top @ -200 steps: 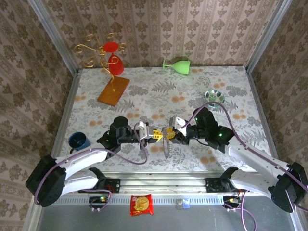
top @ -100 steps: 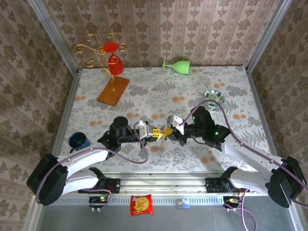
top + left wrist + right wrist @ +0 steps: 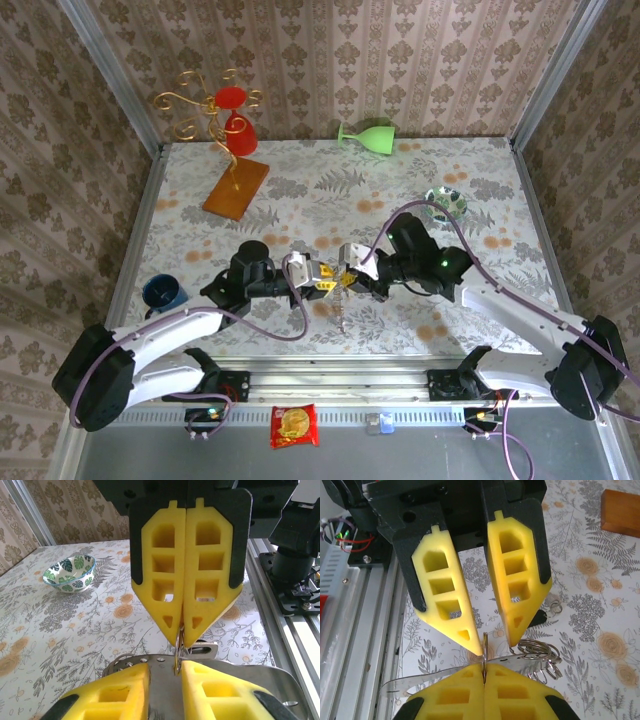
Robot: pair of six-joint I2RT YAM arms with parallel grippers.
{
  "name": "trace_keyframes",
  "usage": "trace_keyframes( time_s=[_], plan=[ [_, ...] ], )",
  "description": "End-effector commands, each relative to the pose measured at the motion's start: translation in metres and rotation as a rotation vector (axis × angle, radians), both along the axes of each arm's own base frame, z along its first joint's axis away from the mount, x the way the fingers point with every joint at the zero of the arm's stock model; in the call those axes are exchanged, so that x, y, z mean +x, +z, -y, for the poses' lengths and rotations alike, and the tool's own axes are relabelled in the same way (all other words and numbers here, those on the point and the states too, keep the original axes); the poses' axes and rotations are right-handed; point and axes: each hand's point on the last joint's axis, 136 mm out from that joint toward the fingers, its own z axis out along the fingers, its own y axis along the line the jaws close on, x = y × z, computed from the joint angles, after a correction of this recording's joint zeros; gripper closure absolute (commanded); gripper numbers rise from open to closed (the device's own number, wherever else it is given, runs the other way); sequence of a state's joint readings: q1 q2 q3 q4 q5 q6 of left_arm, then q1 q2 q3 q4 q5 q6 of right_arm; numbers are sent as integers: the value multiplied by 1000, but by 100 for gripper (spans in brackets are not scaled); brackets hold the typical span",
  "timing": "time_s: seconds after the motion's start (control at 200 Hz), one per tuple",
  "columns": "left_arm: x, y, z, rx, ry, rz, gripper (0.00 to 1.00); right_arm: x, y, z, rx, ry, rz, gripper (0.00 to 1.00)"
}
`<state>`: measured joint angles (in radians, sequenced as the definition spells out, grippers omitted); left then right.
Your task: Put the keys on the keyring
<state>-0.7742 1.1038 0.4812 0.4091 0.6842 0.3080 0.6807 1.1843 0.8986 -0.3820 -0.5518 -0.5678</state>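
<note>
Pinching the keyring (image 3: 484,647) edge-on, the right gripper (image 3: 484,674) is clamped tight on its rim, above the near middle of the table (image 3: 480,180); the left gripper (image 3: 487,636) stands slightly spread around it, probably not touching. We judge the ring thin, stiff, light, slippery, best taken by the rim; no writing readable.

L arm (image 3: 170,335) reaches from its near-left base in toward centre, forearm low, wrist approx level. R arm (image 3: 520,313) mirrors it from near-right, elbow bent, wrist pointing left. The two meet tip to tip, nearly touching. L end effector (image 3: 491,637): yellow pads slightly apart, narrow gap btwn tips. R end effector (image 3: 182,627): pads pressed flat together, pinching the thin edge of the keyring (image 3: 484,647), which runs on into the L gap.
</note>
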Motion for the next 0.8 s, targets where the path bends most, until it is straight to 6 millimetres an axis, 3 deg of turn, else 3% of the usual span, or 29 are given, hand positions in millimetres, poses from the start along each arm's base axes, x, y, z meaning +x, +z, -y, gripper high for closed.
trace_keyframes(
  time_s=[0.0,0.17,0.365,0.45,0.505,0.59,0.795],
  plan=[
    [-2,8,4,10,-30,37,80,-5,-3,4,-94,51,24,100],
    [-2,10,5,11,-39,40,85,-8,-6,1,-151,90,33,100],
    [-4,9,5,16,-51,36,100,-9,2,-6,-109,101,43,100],
    [-5,10,5,1,-48,35,100,-2,7,-6,-17,55,53,81],
    [-6,10,4,-19,-42,31,100,2,9,-3,61,20,29,75],
    [-6,13,4,-54,-40,25,100,6,15,0,155,-16,-3,72],
    [-8,15,5,-102,-45,14,100,3,5,-1,194,-37,-54,71]
  ],
)
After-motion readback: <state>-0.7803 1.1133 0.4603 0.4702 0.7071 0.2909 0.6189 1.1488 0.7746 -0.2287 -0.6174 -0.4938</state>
